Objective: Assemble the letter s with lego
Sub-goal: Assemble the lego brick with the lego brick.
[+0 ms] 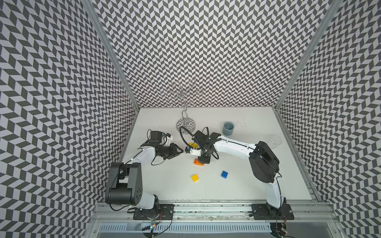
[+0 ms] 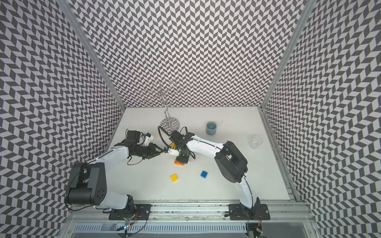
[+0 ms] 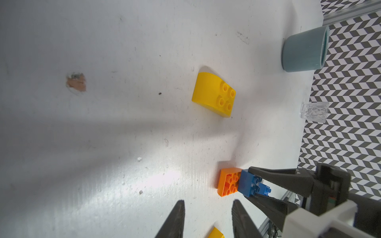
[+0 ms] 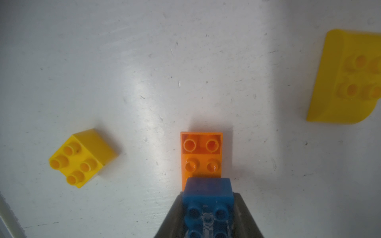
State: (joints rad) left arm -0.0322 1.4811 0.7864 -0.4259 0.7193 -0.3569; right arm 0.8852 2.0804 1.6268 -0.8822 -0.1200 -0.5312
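The right tool (image 4: 208, 194) clamps a blue brick (image 4: 207, 189) on one end of the orange brick (image 4: 201, 152), mid-tabletop (image 1: 247, 185). The left tool (image 3: 208, 201) hangs nearby, parted and empty. A yellow brick (image 4: 82, 158), a curved yellow brick (image 3: 212, 94) and a second blue brick (image 1: 224, 174) lie loose.

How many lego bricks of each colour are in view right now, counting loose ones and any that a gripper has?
Yellow: 2 (square yellow brick, curved yellow brick)
Blue: 2 (loose blue brick, held blue brick)
Orange: 1 (orange brick)
Total: 5
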